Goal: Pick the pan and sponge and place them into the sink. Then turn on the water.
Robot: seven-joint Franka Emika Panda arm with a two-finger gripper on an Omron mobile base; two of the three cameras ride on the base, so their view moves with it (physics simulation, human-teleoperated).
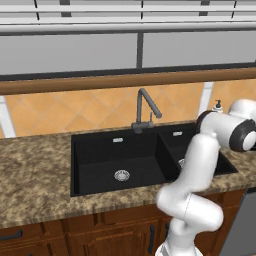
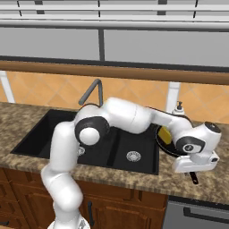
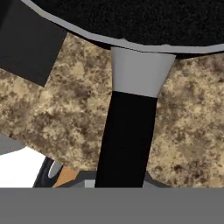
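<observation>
The black pan (image 2: 162,142) lies on the granite counter right of the sink (image 2: 40,134), mostly hidden behind my forearm and hand. The yellow sponge (image 2: 165,133) rests inside it. My gripper (image 2: 193,171) hangs over the pan's handle, whose black end (image 2: 194,178) sticks out below the hand. In the hand view the handle (image 3: 124,140) runs from the pan's rim (image 3: 131,45) through a grey neck (image 3: 140,72) straight down between my fingers, and the jaws are shut on it. The sink's large basin (image 1: 100,145) holds nothing but its drain. No water runs from the faucet (image 1: 145,107).
A soap dispenser (image 2: 179,107) stands at the back wall behind the pan. The tiled backsplash and a wooden ledge rise behind the counter. Cabinets sit below, and a grey appliance front (image 2: 197,214) is at the lower right.
</observation>
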